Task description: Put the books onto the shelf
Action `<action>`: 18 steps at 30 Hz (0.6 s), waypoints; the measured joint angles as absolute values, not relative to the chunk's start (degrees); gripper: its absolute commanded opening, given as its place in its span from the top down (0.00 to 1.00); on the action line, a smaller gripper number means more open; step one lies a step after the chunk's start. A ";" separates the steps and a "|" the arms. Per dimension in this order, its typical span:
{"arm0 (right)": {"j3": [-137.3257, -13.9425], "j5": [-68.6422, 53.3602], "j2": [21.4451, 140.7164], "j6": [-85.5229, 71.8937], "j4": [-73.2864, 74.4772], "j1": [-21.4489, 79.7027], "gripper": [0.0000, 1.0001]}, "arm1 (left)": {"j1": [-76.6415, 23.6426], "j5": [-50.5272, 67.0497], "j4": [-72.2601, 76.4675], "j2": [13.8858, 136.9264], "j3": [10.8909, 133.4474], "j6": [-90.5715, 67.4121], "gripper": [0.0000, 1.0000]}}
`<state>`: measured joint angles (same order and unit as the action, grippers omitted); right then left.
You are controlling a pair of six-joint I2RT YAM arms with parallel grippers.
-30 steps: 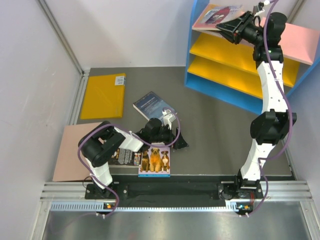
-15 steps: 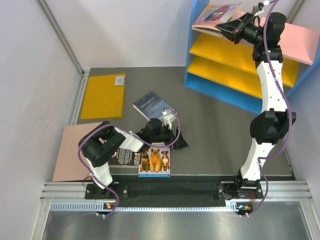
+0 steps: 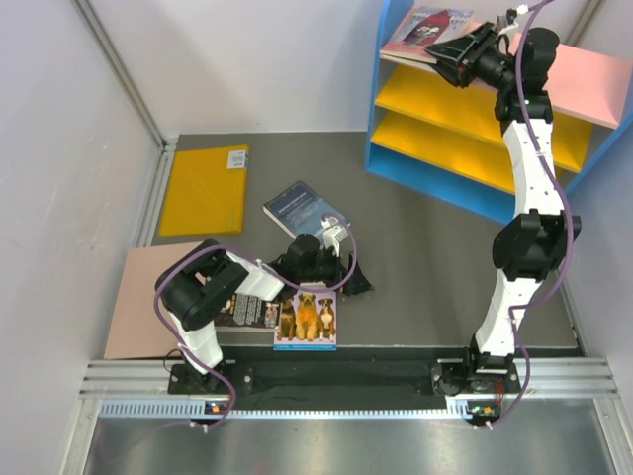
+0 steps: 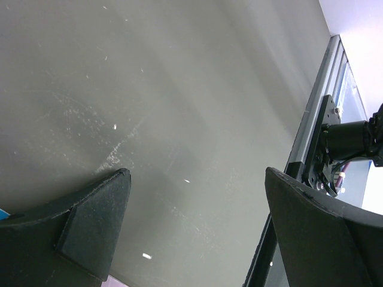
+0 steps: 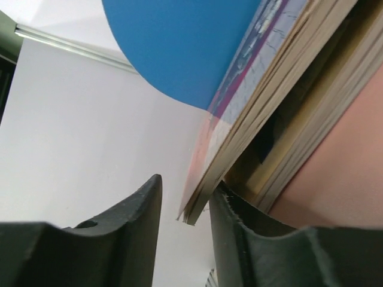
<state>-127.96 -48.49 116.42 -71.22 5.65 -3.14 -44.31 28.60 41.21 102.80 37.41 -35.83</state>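
A red-and-white book (image 3: 425,24) lies on the pink top board (image 3: 593,79) of the blue-sided shelf (image 3: 379,99), on top of another book. My right gripper (image 3: 441,51) is at its near corner. In the right wrist view that book's corner (image 5: 251,119) sits between the open jaws of the right gripper (image 5: 187,180); one finger touches it and the other stands apart. The navy book (image 3: 302,210), the dog book (image 3: 307,319) and the black book (image 3: 242,312) lie on the table. My left gripper (image 3: 348,275) (image 4: 197,171) hangs open over bare table beside them.
A yellow flat sheet (image 3: 206,188) lies at the table's back left and a pinkish-brown board (image 3: 134,302) at the front left. Two yellow inner shelves (image 3: 465,99) show under the pink top. White walls close both sides; a metal rail (image 3: 346,374) runs along the front.
The right gripper has shifted slightly down at the shelf top, and its jaws have come apart around the book's corner. The left arm has not moved.
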 measured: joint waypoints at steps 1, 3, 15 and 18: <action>-127.94 -48.56 116.42 -71.46 5.17 -3.14 0.59 | -44.34 28.60 41.21 102.80 37.41 -35.83 0.01; -127.83 -48.58 116.29 -71.72 4.05 -3.11 0.55 | -44.36 28.60 41.21 102.80 37.41 -35.83 0.01; -121.58 -50.50 112.81 -75.00 -1.15 -3.25 0.49 | -44.47 28.56 41.23 102.80 37.41 -35.81 0.01; -121.47 -50.78 112.62 -75.66 -1.30 -3.55 0.55 | -44.53 28.47 41.23 102.80 37.41 -35.81 0.01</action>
<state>-121.47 -50.78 112.62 -75.66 -1.30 -3.55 -44.53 28.47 41.23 102.80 37.41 -35.81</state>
